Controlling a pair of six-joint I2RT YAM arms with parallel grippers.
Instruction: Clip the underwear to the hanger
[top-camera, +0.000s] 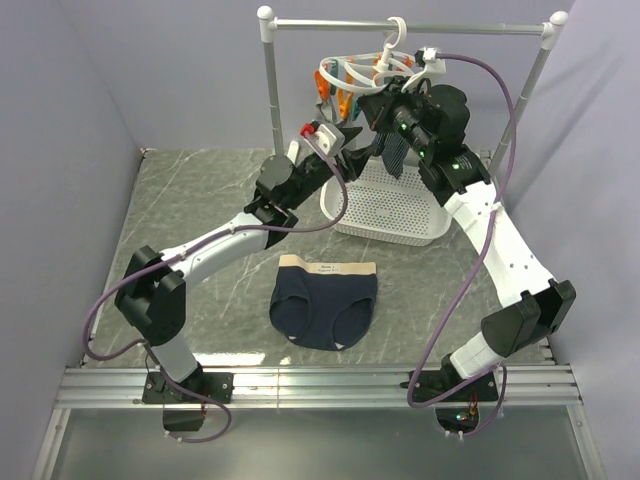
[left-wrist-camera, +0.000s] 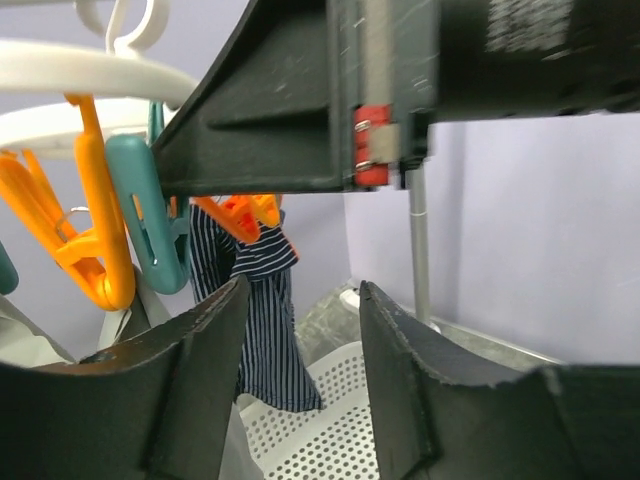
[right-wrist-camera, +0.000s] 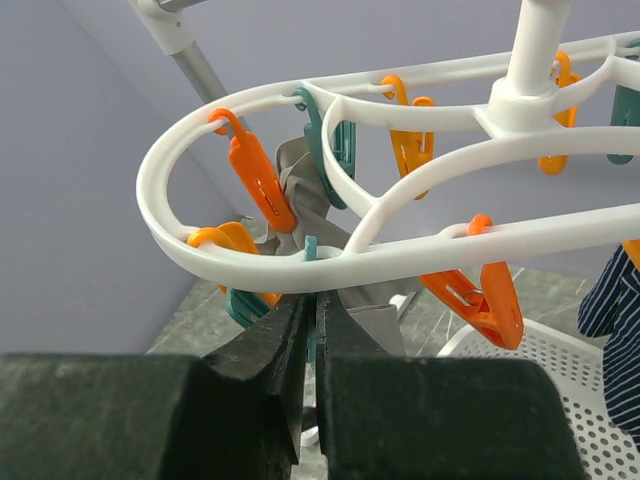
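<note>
The underwear (top-camera: 325, 305), navy with a tan waistband, lies flat on the table in front of the basket; neither gripper touches it. The white hanger (top-camera: 370, 70) hangs by its hook from the rail, with orange and teal clothespins dangling from it (right-wrist-camera: 400, 245). Just under the hanger's ring, my right gripper (right-wrist-camera: 315, 295) is shut on a teal clothespin (right-wrist-camera: 313, 250). My left gripper (left-wrist-camera: 305, 290) is raised beside the hanger's pegs, over the basket, its jaws apart with nothing between them.
A navy pinstriped cloth (left-wrist-camera: 255, 300) and a grey sock (right-wrist-camera: 300, 190) hang clipped to the hanger. The white perforated basket (top-camera: 390, 215) stands below it. The grey rail stand (top-camera: 400, 27) spans the back, one post (left-wrist-camera: 420, 250) close to my left gripper.
</note>
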